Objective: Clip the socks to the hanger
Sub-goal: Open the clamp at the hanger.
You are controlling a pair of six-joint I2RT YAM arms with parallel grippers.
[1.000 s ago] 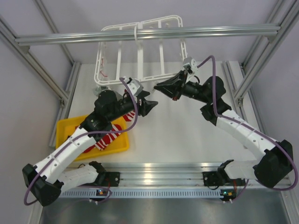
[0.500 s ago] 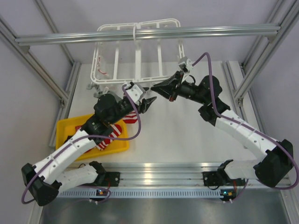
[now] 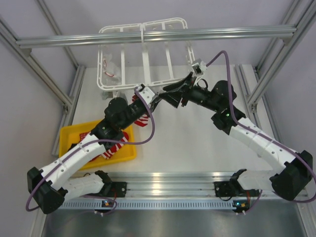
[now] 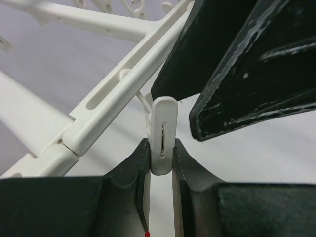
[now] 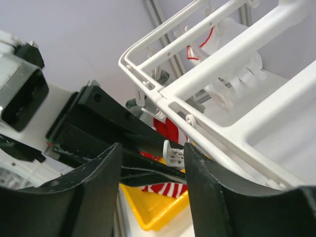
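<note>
Left gripper [image 4: 161, 150] nearly closed, pinching white clip [image 4: 163, 116] of hanger [image 4: 123, 84]; right gripper [image 5: 152, 150] spread wide, straddling it.

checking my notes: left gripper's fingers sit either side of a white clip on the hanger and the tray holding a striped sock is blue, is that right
Not quite: the tray is yellow, not blue, as the top external view shows. The rest stands: it holds a striped sock, and the left gripper has its fingers either side of a white clip on the hanger.
</note>
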